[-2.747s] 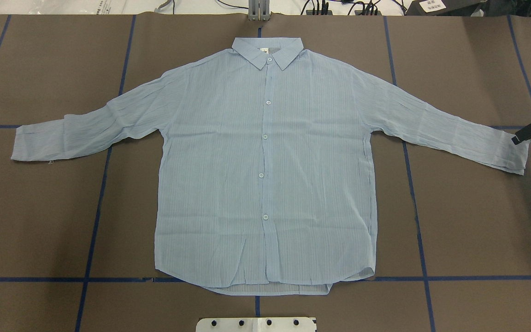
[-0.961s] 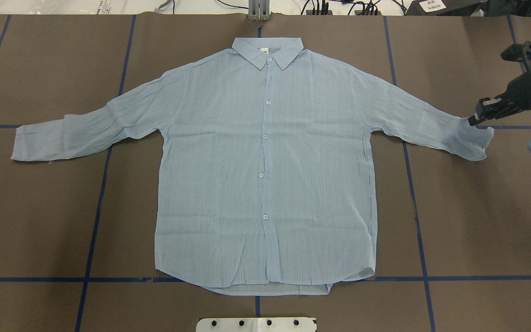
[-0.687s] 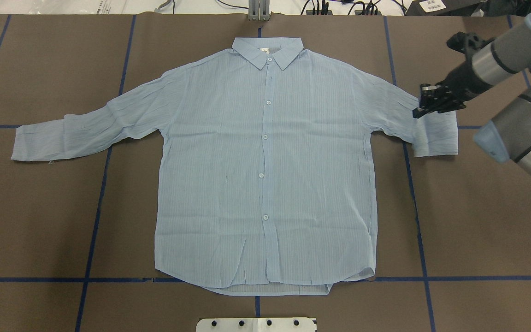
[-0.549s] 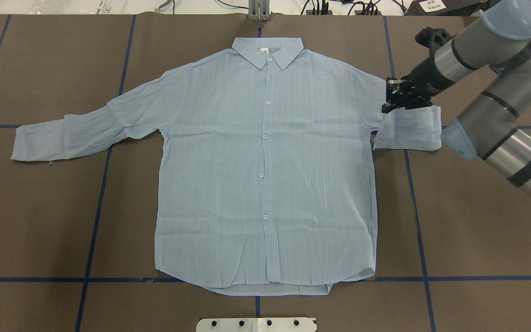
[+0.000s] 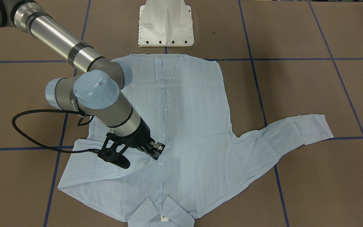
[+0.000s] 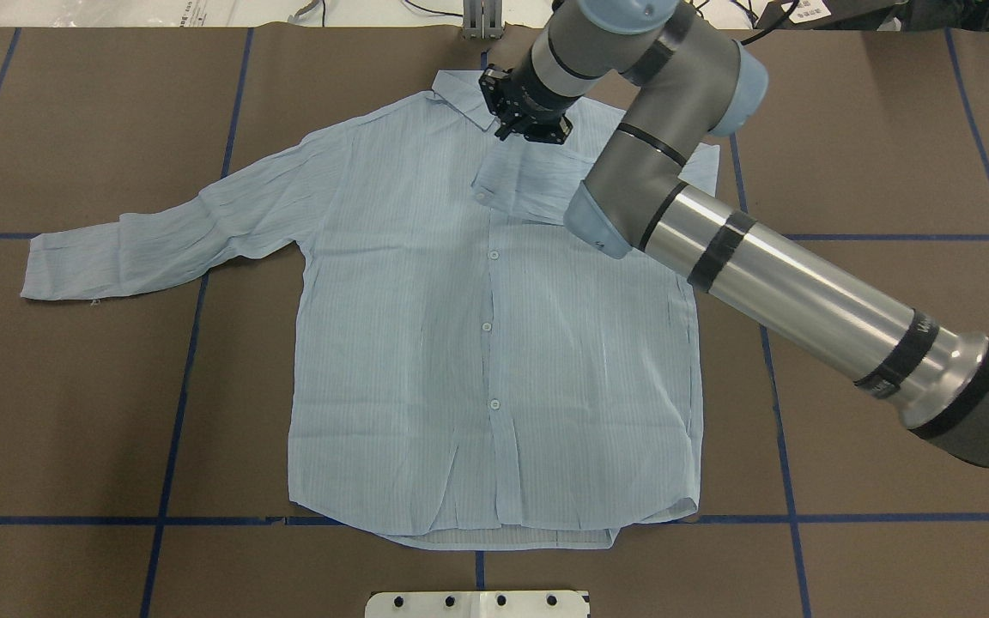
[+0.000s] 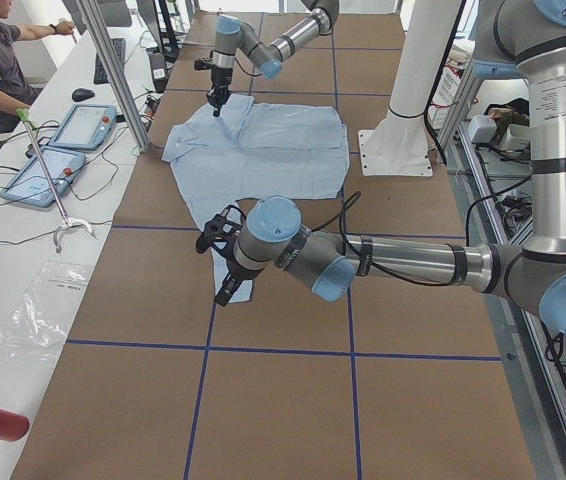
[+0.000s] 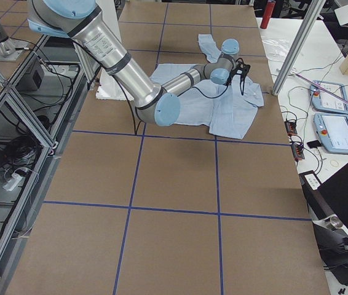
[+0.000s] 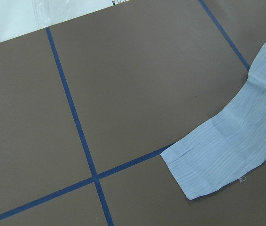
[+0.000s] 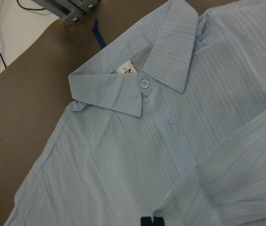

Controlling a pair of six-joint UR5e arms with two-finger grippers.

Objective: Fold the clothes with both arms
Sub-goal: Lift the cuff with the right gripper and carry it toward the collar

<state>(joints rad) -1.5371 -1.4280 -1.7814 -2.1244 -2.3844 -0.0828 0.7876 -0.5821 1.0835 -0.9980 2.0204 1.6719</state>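
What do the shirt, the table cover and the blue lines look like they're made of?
Shirt: thin woven cloth, perhaps cotton or a blend, matte; it shows fine wrinkles on the sleeves and folds softly. Table cover: looks like brown paper or card, flat with no sheen. Blue lines: probably adhesive tape, narrow and slightly uneven where they cross.

The right arm [image 6: 769, 275] reaches far forward, its pincer [image 5: 156, 151] pointing down, clamped; the left arm [image 7: 403, 262] stays higher.

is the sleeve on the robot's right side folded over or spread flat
Folded over: the right gripper holds its cuff across the shirt, near the collar.
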